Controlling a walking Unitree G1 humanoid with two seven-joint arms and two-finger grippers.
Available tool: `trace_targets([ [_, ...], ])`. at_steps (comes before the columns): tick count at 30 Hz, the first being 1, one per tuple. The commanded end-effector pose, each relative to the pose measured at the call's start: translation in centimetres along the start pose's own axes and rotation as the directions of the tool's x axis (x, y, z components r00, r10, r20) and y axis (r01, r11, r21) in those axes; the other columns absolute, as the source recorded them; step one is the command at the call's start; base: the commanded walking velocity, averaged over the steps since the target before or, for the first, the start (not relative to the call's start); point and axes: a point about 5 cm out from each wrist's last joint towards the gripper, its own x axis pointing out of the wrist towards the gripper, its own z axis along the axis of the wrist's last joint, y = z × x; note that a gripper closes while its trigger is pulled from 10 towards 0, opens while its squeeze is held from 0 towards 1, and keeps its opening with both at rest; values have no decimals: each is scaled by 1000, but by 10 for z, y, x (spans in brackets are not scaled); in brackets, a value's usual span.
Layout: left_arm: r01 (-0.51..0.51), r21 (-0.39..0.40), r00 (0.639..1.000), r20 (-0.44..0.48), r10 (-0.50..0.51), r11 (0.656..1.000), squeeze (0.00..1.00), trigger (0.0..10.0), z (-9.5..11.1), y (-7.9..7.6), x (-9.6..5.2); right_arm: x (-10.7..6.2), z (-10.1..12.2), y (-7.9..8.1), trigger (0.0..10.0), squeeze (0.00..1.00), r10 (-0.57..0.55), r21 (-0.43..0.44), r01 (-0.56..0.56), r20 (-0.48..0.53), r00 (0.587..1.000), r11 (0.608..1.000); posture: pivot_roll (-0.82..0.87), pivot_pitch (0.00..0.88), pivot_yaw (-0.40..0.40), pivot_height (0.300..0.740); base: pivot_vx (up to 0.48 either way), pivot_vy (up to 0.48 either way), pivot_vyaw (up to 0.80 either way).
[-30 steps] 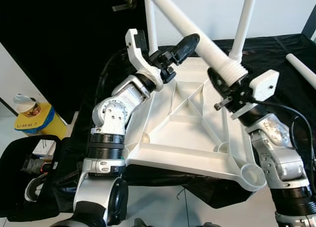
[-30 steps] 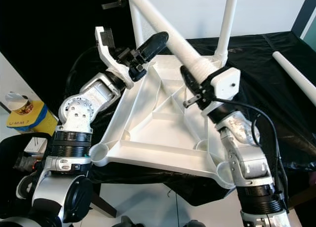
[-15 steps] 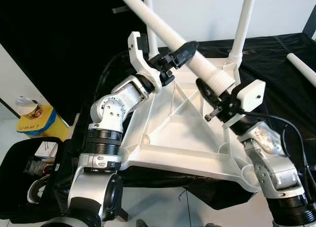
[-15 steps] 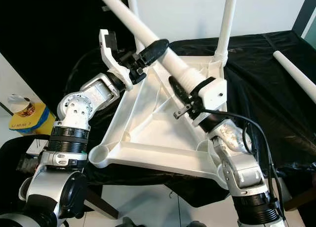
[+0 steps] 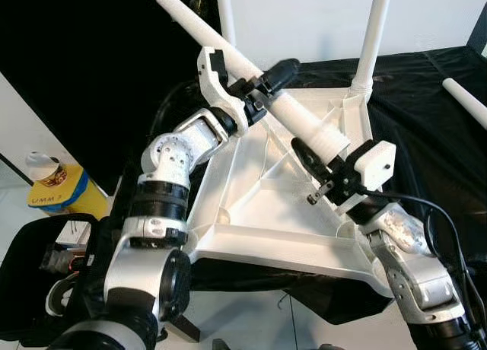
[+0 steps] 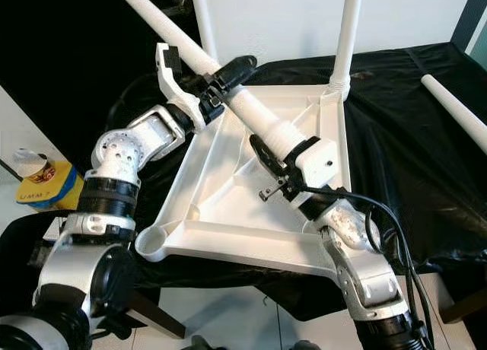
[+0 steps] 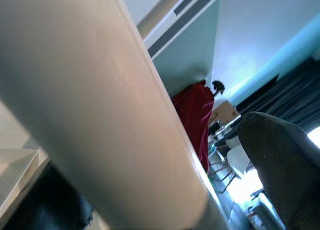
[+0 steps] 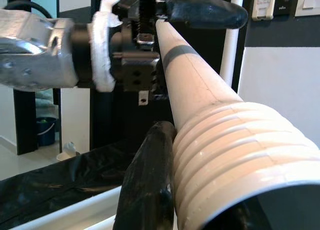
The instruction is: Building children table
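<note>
1. Two arms work over an upturned white table top [image 5: 266,213] that lies underside up on a black cloth [image 5: 426,114]; its ribs and corner sockets face us, and its nearest corner overhangs the cloth's edge.
2. Nearest us, the right gripper [image 6: 278,163] sits above the middle of the upturned piece. We read its jaws as clamped on the ribbed, threaded end of a loose white leg [image 6: 251,114]; the right wrist view shows one black finger [image 8: 147,190] pressed along those ridges.
3. That leg slants up and away towards the robot's left, its threaded end low over the ribs, apart from any socket as far as we can tell, and its rounded tip against the dark backdrop.
4. Farther up the same leg, the left gripper [image 5: 262,87] has its jaws open around the smooth shaft. One finger lies over the top of the tube, and the left wrist view shows a dark fingertip [image 7: 280,165] beside the pale tube.
5. Down at the robot's left, a yellow tub [image 5: 61,194] with a white lid stands on the floor, and an open black bag [image 5: 38,281] lies nearer.
6. At the far corners, two legs stand upright, running out of the top of the picture: one at the far right corner [image 5: 373,38], one behind the left gripper [image 5: 226,15].
7. Farthest right, another loose white leg [image 5: 466,100] lies on the cloth, well apart from the rest.
</note>
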Motion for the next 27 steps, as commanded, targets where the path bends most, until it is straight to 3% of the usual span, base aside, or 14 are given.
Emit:
trace_targets([
  [1,133,17,988,72,-134,991,0,10000,18,-11,-1,-3,-8,7,10000,0,38,18,-37,-48,998,999,-237,58,161,740,0,0,0],
  [2,110,5,991,82,-110,994,0,10000,21,-7,-2,-4,-8,6,10000,0,34,15,-33,-53,998,999,-245,60,167,740,0,0,0],
  [3,85,-6,992,94,-84,996,0,9373,24,-2,-3,-5,-9,6,10000,0,28,12,-28,-58,998,1000,-249,60,169,740,0,0,0],
  [5,85,-6,992,94,-84,996,0,9373,24,-2,-3,-5,-9,6,10000,0,28,12,-28,-58,998,1000,-249,60,169,740,0,0,0],
  [6,70,-16,992,102,-68,997,0,6627,26,1,-4,-6,-9,6,10000,0,25,9,-24,-60,998,1000,-250,60,170,740,0,0,0],
  [7,70,-16,992,102,-68,997,0,6627,26,1,-4,-6,-9,6,10000,0,25,9,-24,-60,998,1000,-250,60,170,740,0,0,0],
  [8,58,-15,993,103,-56,998,0,3961,28,4,-5,-7,-9,6,10000,0,21,7,-21,-63,998,1000,-251,61,172,740,0,0,0],
  [9,50,-19,993,110,-47,999,0,9059,30,6,-6,-8,-9,6,10000,0,18,5,-18,-65,998,1000,-252,62,174,740,0,0,0],
  [10,50,-19,993,110,-47,999,0,9059,30,6,-6,-8,-9,6,10000,0,18,5,-18,-65,998,1000,-252,62,174,740,0,0,0],
  [11,39,-19,992,121,-37,999,0,0,33,8,-7,-9,-9,6,10000,0,16,3,-16,-67,998,1000,-253,65,176,740,0,0,0],
  [27,-57,-91,985,156,71,994,0,0,43,28,-17,-14,-6,3,10000,0,-56,-23,55,-49,997,998,-247,94,177,740,0,0,0],
])
